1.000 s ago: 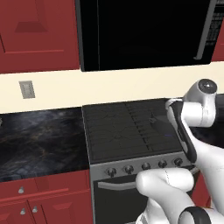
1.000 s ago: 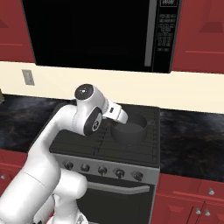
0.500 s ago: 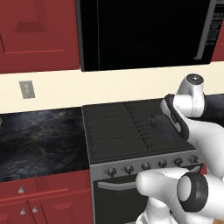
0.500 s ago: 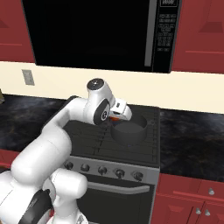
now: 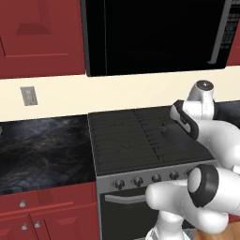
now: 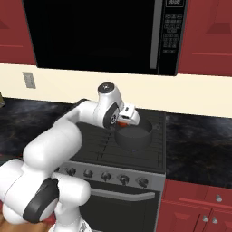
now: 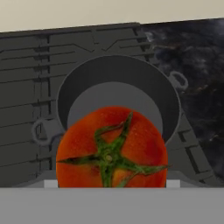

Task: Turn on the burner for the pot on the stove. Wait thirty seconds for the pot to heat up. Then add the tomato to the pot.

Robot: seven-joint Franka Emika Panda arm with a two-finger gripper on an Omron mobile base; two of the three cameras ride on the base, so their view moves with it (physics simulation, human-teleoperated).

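Above the pot [image 7: 117, 89] on the stove [image 6: 136, 156], right side, hangs the gripper [image 6: 127, 117], clamped on the tomato [image 7: 112, 147]. Best to centre over the pot's mouth, clear of the near rim, drop low before letting go, then open gently to avoid a bounce out

White arm rises from the base, bends at a dark elbow joint and reaches fwd over the stove top. Wrist w/ round grey cap sits high; forearm angles down to the hand [image 6: 128, 118]. The hand points down & away from the base, its 2 fingers clamped on the tomato [image 7: 112, 148], held in the air, not touching anything below.
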